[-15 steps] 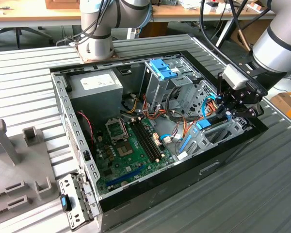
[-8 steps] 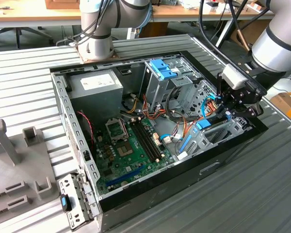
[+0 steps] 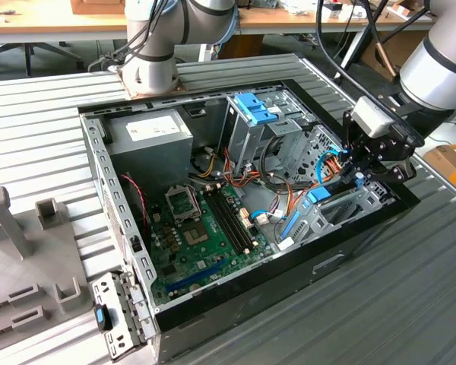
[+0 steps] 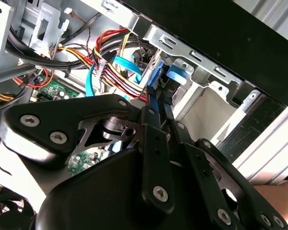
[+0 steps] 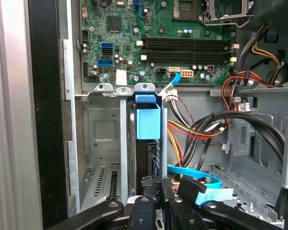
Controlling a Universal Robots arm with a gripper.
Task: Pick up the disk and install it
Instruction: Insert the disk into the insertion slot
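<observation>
Disk [image 5: 148, 122], one in number, is seen in the first wrist view standing on edge in a slot of the grey metal drive bay [image 5: 103, 143]. Its blue end tab is turned toward the motherboard [image 5: 158, 28]. Its near edge is clamped by the two fingers [image 5: 148, 188] of the gripper [image 5: 156, 182], which are closed on it. In the second wrist view a dark edge of the disk [image 4: 156, 79] is seen pinched between them.

In the exterior view, from left to right, the following are counted:
- One grey fixture block [image 3: 15, 251] is set on the ribbed metal bench [image 3: 365, 319].
- One grey bracket with a small blue clip [image 3: 110, 315] is laid just beside the case's corner.
- One open computer case [image 3: 99, 175] is seen, with one power supply [image 3: 148, 135] and one tall grey cage topped by a blue latch [image 3: 252, 106] inside it.
- The gripper [image 3: 359, 176] is held over the bay at the case's right end.

One light blue flat cable [image 5: 199, 178] is draped just beside the fingers. One bundle of red, yellow and orange wires [image 5: 182, 132] is run along the bay's wall. Thick black cables [image 5: 249, 120] are looped beyond it.
</observation>
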